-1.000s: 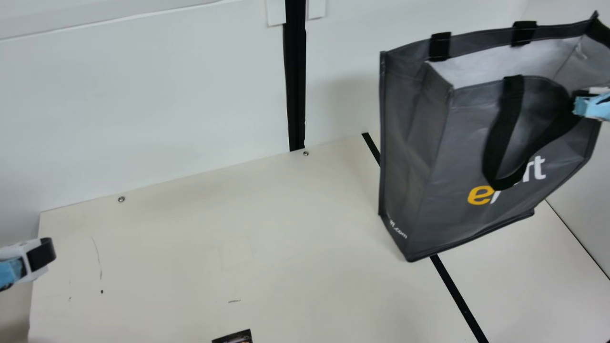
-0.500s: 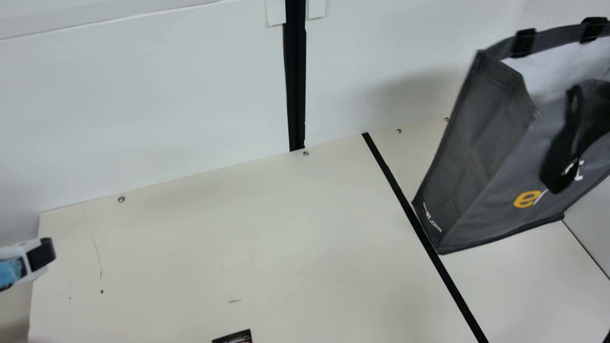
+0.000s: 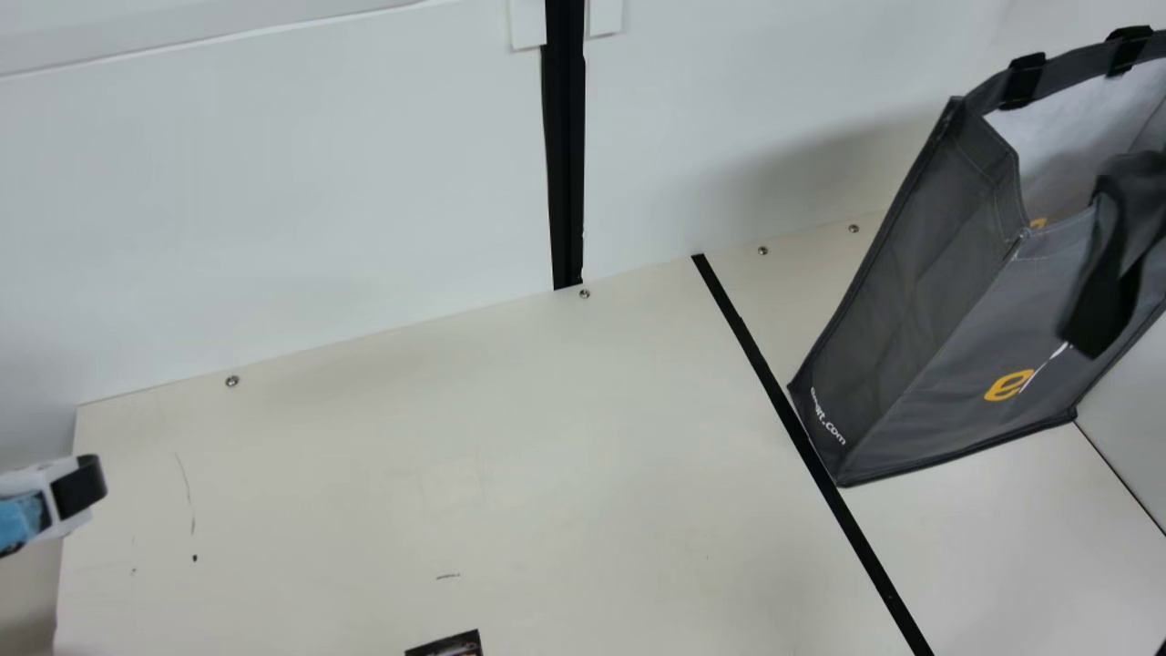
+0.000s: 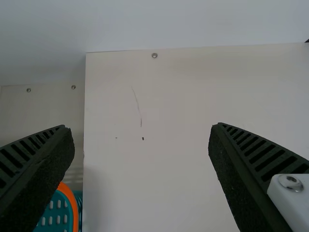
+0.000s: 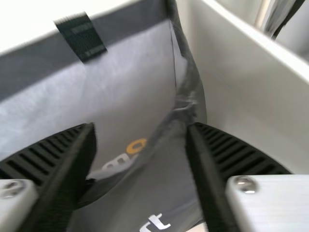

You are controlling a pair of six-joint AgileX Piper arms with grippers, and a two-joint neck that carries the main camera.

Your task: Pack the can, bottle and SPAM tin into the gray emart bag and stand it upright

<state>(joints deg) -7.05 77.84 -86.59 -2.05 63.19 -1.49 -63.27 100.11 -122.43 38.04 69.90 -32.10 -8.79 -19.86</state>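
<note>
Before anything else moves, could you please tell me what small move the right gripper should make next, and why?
I would probably close the right gripper gently on the rim of the gray bag, ready to straighten it: the bag leans, and its rim runs between the parted fingers.

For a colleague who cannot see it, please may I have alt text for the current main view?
A gray bag, mouth open, tilts rightward at the right of a cream table. The left arm is at the left edge, a dark object at the bottom edge.
</note>
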